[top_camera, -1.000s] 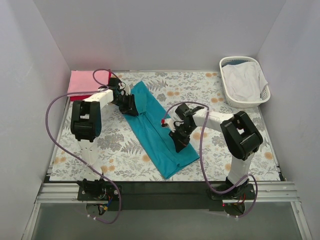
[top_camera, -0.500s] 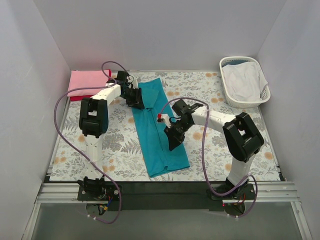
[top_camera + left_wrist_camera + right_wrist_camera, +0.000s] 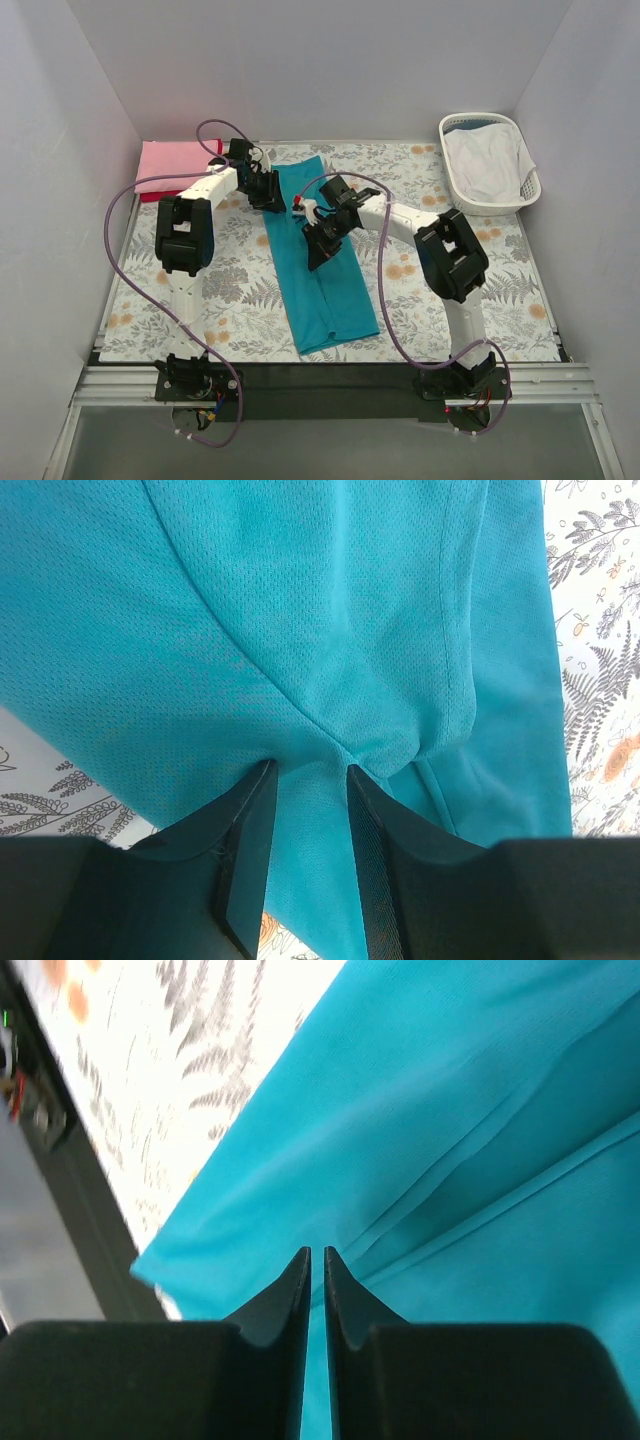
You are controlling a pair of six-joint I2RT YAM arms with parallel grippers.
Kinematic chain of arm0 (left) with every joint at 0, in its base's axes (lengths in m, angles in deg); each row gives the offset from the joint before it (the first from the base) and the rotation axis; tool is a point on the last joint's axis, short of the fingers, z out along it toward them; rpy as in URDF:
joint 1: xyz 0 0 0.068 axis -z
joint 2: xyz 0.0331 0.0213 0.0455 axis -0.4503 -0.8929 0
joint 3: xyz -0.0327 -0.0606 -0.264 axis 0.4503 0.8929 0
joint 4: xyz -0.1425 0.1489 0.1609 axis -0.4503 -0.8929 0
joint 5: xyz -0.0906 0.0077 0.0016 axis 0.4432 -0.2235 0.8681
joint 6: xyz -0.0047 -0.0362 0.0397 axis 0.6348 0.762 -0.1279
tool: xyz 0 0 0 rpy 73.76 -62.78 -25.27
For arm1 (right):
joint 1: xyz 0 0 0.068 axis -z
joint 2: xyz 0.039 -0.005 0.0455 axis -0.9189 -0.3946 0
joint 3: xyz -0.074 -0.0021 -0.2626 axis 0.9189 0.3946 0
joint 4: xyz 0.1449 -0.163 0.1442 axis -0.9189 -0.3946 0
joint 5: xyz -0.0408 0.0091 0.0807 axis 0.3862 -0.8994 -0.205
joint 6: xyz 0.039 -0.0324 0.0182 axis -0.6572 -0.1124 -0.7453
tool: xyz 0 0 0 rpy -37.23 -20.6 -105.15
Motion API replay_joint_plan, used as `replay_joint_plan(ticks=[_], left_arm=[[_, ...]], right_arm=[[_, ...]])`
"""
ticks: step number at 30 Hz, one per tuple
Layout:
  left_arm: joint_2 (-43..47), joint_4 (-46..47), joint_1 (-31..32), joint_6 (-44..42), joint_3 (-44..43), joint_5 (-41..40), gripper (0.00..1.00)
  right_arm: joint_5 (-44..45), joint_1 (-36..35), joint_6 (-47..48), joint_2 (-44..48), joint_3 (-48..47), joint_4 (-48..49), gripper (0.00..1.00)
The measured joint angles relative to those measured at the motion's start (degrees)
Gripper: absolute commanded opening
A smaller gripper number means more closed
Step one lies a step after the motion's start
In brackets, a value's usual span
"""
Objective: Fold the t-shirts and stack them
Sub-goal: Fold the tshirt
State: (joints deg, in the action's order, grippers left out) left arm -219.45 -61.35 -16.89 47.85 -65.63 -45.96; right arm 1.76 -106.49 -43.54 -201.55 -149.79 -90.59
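Note:
The teal-blue t-shirt (image 3: 335, 300) lies folded into a long strip down the middle of the flowered mat. My left gripper (image 3: 272, 200) is at the strip's far left corner; in the left wrist view its jaws (image 3: 310, 770) stand a little apart with teal cloth (image 3: 300, 600) beneath them. My right gripper (image 3: 313, 258) is over the strip's middle, near its centre line. Its jaws (image 3: 317, 1252) are all but closed above the cloth (image 3: 480, 1140), at a fold line. The light pink t-shirt (image 3: 168, 160) lies folded at the far left on the red one (image 3: 150, 195).
A white slatted laundry basket (image 3: 452, 128) holding white cloth (image 3: 487, 162) stands at the far right corner. Grey walls close in the table on three sides. Purple cables loop off both arms. The black front rail (image 3: 320, 375) runs along the near edge.
The shirt has swung from slanted to nearly straight, its far end pulled away from me by the left gripper. The right gripper has moved up the strip to the left; the near end shifted to the left.

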Motion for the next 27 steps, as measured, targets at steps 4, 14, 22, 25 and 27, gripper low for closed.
replay_joint_plan(ticks=[4, 14, 22, 25, 27], left_arm=[[0.0, 0.5, 0.0, 0.04, 0.07, -0.63, 0.34], [0.0, 0.98, -0.04, 0.83, 0.17, -0.9, 0.33], [-0.11, 1.95, -0.07, 1.29, 1.05, -0.92, 0.33], [-0.13, 2.03, -0.07, 1.44, 1.05, -0.9, 0.33], [-0.13, 2.14, -0.07, 1.57, 1.05, -0.9, 0.33]], right_arm=[[1.66, 0.79, -4.24, -5.14, -6.73, 3.8, 0.15], [5.6, 1.57, -9.77, -11.15, -12.13, 8.13, 0.13], [8.04, 1.57, -11.45, -11.26, -11.74, 9.6, 0.1], [8.9, 1.57, -11.91, -11.26, -11.15, 9.97, 0.11], [9.03, 1.57, -12.13, -11.26, -10.88, 9.97, 0.15]])
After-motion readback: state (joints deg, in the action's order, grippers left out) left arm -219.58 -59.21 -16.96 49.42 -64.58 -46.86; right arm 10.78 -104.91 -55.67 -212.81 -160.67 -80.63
